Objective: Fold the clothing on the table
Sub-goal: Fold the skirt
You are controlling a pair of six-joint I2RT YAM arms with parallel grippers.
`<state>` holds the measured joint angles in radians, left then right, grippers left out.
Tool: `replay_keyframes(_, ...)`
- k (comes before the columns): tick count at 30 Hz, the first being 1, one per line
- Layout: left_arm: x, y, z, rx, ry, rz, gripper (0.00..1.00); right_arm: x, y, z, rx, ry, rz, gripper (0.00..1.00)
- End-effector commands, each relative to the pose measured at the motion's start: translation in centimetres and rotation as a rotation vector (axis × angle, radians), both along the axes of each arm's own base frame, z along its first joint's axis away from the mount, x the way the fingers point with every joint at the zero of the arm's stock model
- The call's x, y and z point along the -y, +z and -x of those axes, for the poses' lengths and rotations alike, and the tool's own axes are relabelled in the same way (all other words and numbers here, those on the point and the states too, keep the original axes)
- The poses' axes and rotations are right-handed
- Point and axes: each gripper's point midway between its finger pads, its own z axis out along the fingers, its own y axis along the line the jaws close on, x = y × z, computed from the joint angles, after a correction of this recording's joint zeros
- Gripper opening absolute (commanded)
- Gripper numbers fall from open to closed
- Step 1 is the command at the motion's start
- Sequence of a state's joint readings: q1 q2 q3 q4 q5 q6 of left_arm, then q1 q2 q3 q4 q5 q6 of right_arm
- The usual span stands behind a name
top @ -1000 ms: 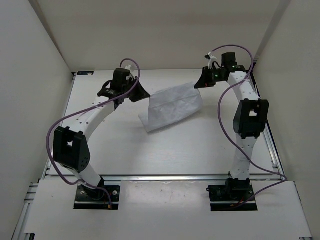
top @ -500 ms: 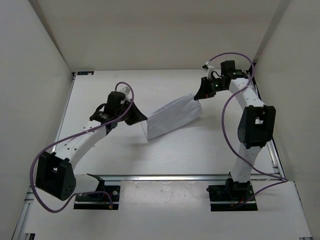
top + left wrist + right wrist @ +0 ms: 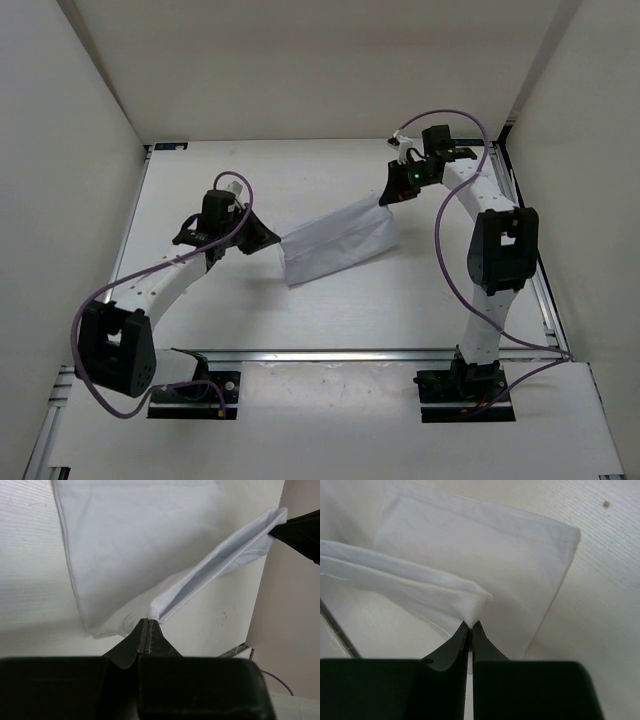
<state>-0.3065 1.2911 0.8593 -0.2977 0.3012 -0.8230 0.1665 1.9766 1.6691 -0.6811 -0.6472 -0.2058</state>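
We saw the left gripper (image 3: 273, 240) and the right gripper (image 3: 386, 198) each pinched tight on an end of the clothing (image 3: 338, 242), its top edge stretched between them above the table (image 3: 390, 305), the rest lying flat; purple cables (image 3: 438, 245) looped alongside

Matte white table (image 3: 380, 310), aluminium rail (image 3: 350, 353) along near edge. Pale clothing (image 3: 335, 245) lies partly flat mid-surface, upper edge raised.

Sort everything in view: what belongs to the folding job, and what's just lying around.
Job: clothing; table; left hand and right hand, each shut on an end of the clothing.
Just around: purple cables; white walls; aluminium rail.
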Motion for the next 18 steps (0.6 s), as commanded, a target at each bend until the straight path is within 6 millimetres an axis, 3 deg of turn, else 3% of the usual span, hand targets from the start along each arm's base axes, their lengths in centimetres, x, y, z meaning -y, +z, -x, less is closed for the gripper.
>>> replay_keyframes(1, -0.3, -0.1, -1.6, 0.026, -0.005, -0.005, 0.00, 0.8, 0.0, -3.4, 0.079, -0.052, 0.043, 0.00)
replay_keyframes(4, -0.6, -0.6, -3.1, 0.018, 0.000, -0.010, 0.00, 0.8, -0.6, -4.7, 0.086, -0.063, 0.048, 0.00)
replay_keyframes(6, -0.7, 0.2, -4.9, 0.045, 0.002, -0.028, 0.00, 0.8, -1.0, -5.5, 0.080, -0.073, 0.051, 0.00)
replay_keyframes(7, -0.7, -0.4, -5.4, 0.035, -0.003, -0.041, 0.00, 0.9, -0.8, -6.1, 0.093, -0.081, 0.054, 0.01)
replay_keyframes(13, -0.4, -0.6, -9.4, 0.037, 0.002, -0.055, 0.00, 0.7, -3.0, -8.4, 0.086, -0.100, 0.078, 0.00)
replay_keyframes(18, -0.6, -4.0, -9.6, -0.047, -0.013, -0.084, 0.00, 0.2, -4.3, -9.6, 0.091, -0.104, 0.102, 0.00)
